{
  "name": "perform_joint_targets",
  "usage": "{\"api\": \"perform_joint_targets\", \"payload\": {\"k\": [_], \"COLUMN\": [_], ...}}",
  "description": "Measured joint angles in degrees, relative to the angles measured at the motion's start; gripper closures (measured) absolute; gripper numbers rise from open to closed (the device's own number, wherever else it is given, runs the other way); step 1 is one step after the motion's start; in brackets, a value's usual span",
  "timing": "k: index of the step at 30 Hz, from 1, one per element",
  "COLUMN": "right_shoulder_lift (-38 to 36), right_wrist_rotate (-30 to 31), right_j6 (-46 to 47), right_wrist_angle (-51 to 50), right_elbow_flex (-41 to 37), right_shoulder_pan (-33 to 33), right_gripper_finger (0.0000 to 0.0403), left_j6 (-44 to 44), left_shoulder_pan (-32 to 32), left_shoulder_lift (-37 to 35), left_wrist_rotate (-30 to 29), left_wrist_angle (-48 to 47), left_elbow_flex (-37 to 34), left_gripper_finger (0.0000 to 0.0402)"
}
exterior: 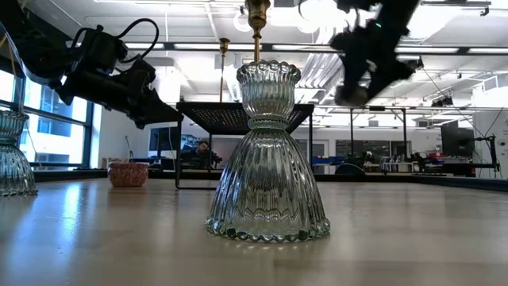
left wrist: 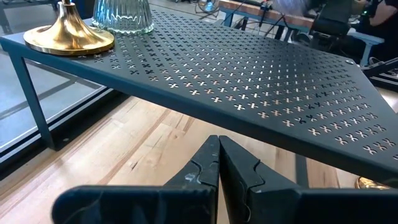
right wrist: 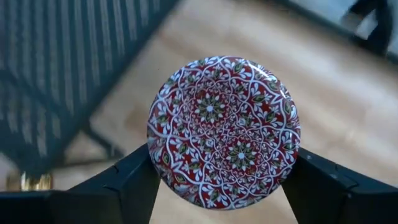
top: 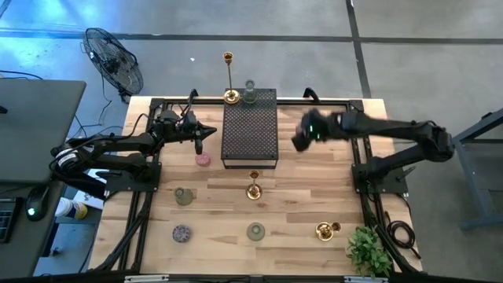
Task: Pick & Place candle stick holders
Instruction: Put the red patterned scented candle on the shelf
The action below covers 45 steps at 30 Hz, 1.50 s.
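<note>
My right gripper (top: 302, 139) is in the air just right of the dark perforated stand (top: 250, 130), shut on a round red, white and green patterned holder (right wrist: 222, 130). My left gripper (left wrist: 219, 163) is shut and empty. It is in the air at the stand's left side, near a pink cup (top: 203, 159) that stands on the table. A tall gold candlestick (top: 230, 96) and a clear ribbed glass holder (top: 249, 93) stand on the stand's far end. A gold candlestick (top: 253, 189) stands on the table in front of the stand. My right gripper pinches the round patterned holder between its two fingers (right wrist: 127, 180), at opposite sides of its rim (right wrist: 157, 158). The fingers point down at the table. The holder is lifted clear of the table, its patterned round face toward the wrist camera.
On the near half of the table are a green cup (top: 184, 196), a grey-purple cup (top: 181, 233), a green cup (top: 255, 231) and a gold holder (top: 326, 229). A leafy plant (top: 368, 250) stands at the near right corner. A clear glass holder (exterior: 268, 159) fills the low view.
</note>
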Motion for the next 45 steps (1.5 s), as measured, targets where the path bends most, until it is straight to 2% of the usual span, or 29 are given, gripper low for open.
{"api": "perform_joint_targets", "payload": {"k": [3,10,15,19,36,45], "right_shoulder_lift": [4.91,23.36,33.52,38.22,39.24,36.51], "right_wrist_rotate": [-2.05,-12.05,-13.94,-13.99,-14.28,-14.15], "right_j6": [-8.02,-25.37,-32.85,-35.76,-36.98,-36.55], "right_wrist_angle": [0.14,-1.41,-5.74,-6.60,-7.64,-9.89], "right_elbow_flex": [8.10,26.20,38.73,45.39,46.45,46.48], "right_shoulder_pan": [-5.63,-15.52,-18.45,-19.09,-19.05,-18.13], "right_gripper_finger": [0.0127,0.0129,0.0136,0.0140,0.0140,0.0140], "left_j6": [0.00,0.00,0.00,0.00,-0.02,-0.01], "left_shoulder_pan": [0.00,-0.02,-0.01,-0.02,0.00,-0.02], "left_shoulder_lift": [-0.01,0.00,-0.01,0.00,-0.02,-0.01], "left_wrist_rotate": [0.00,-0.02,-0.03,-0.02,0.00,0.02], "left_wrist_angle": [0.02,0.02,0.02,0.02,0.00,0.00], "left_elbow_flex": [0.00,0.00,0.00,0.00,0.00,0.00], "left_gripper_finger": [0.0401,0.0401,0.0401,0.0401,0.0401,0.0401]}}
